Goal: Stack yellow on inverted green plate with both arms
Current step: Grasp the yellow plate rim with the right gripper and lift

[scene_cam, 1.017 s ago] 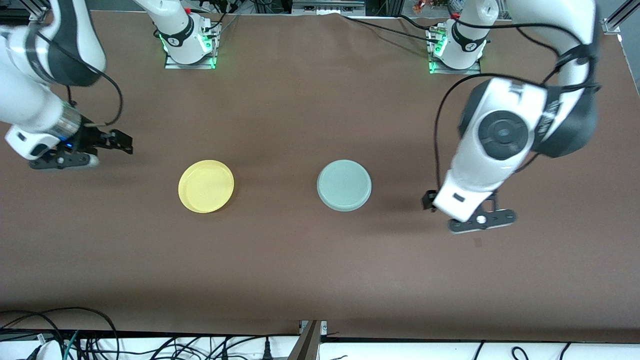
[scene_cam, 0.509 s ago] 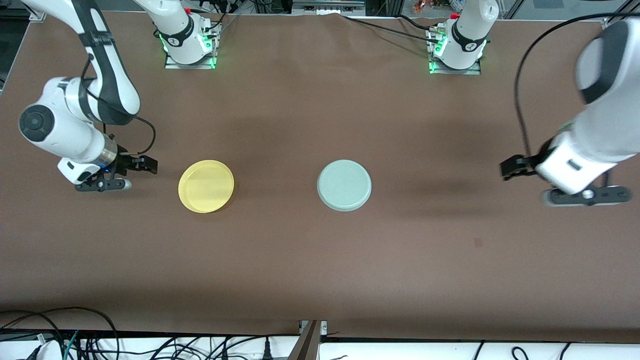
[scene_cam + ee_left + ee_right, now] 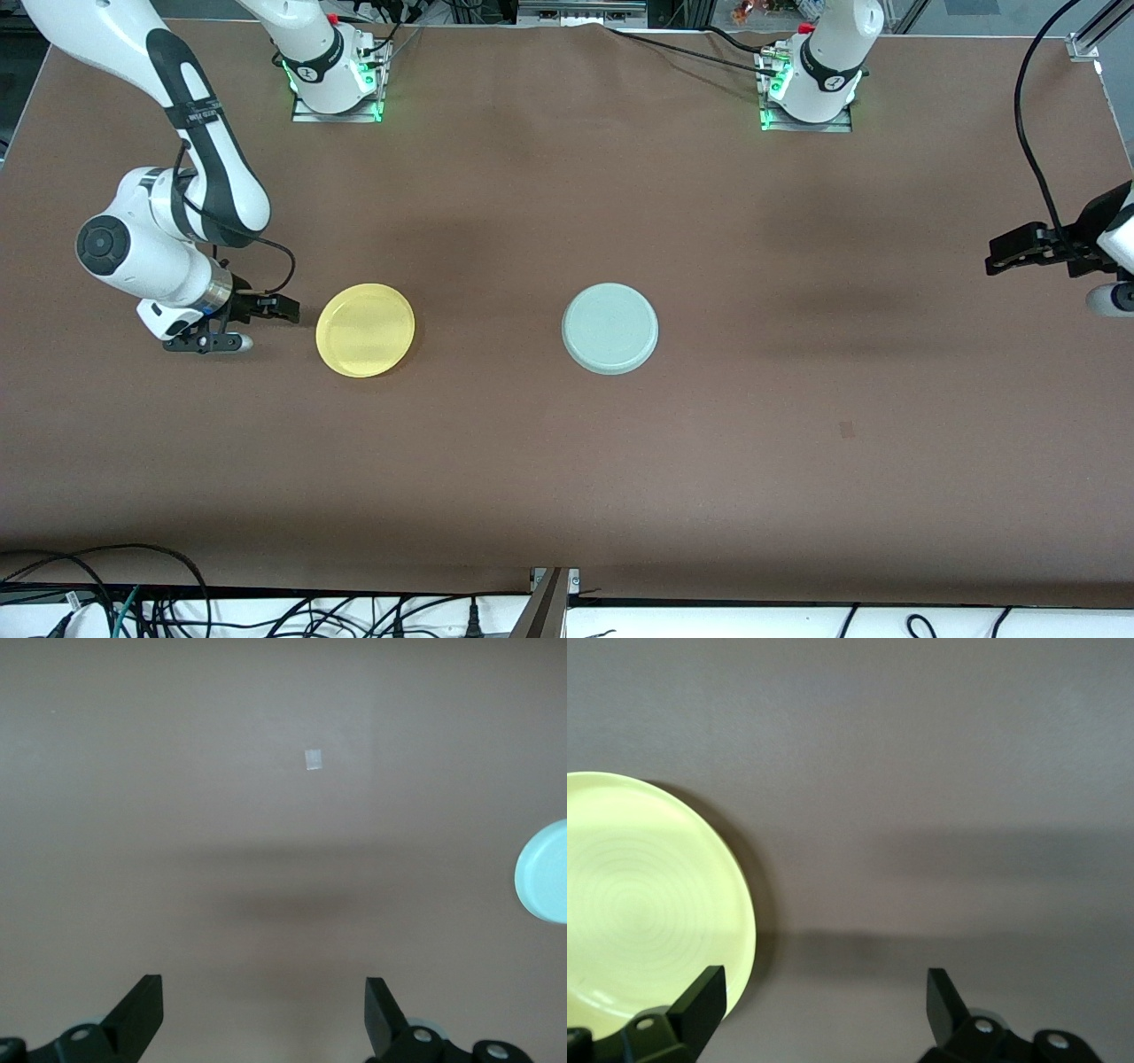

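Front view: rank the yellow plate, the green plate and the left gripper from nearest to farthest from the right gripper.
From the right gripper, open:
1. Yellow plate, just beside it.
2. Green plate, mid-table, toward the left arm's end.
3. Left gripper, open, over the table's edge at the left arm's end.

Even, diffuse overhead light is falling across the brown table (image 3: 567, 461), leaving it moderately bright with no hard glare. Soft, wide shadows are lying on the cloth around the green plate (image 3: 609, 328): a dim band toward the left arm's end and a fainter patch farther from the front camera. The yellow plate (image 3: 365, 330) is casting only a thin dark rim. Green lamps are glowing at both arm bases. In the right wrist view the yellow plate (image 3: 651, 904) is looking washed out, perhaps overexposed, with a blurred shadow edge beside it. In the left wrist view the table is appearing hazy and low in contrast.
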Motion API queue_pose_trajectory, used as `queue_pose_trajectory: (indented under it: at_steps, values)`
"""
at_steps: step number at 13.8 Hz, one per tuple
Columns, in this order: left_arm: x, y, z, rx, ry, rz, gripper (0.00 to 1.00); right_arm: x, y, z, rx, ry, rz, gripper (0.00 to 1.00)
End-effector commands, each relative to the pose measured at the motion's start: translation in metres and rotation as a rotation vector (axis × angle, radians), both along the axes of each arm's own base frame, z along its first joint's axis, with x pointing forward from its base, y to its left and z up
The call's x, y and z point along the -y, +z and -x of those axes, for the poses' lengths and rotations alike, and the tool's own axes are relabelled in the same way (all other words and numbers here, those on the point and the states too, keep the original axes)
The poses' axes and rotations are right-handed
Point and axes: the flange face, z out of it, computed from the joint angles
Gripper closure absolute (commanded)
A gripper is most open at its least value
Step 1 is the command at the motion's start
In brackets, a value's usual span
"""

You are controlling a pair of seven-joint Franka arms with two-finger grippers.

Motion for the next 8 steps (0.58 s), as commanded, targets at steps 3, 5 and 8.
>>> queue_pose_trajectory:
  at_steps: [3,5,8]
  values:
    - [-0.010,0.009,0.050,0.147,0.022,0.000,0.00,-0.008,-0.026,0.028,-0.001,-0.014,-0.007,0.00]
    - [-0.025,0.012,0.064,0.145,0.040,0.003,0.00,-0.009,-0.029,0.030,-0.008,-0.014,-0.007,0.00]
    - [-0.032,0.010,0.070,0.058,0.053,0.016,0.00,-0.034,-0.028,0.021,0.005,-0.032,-0.017,0.00]
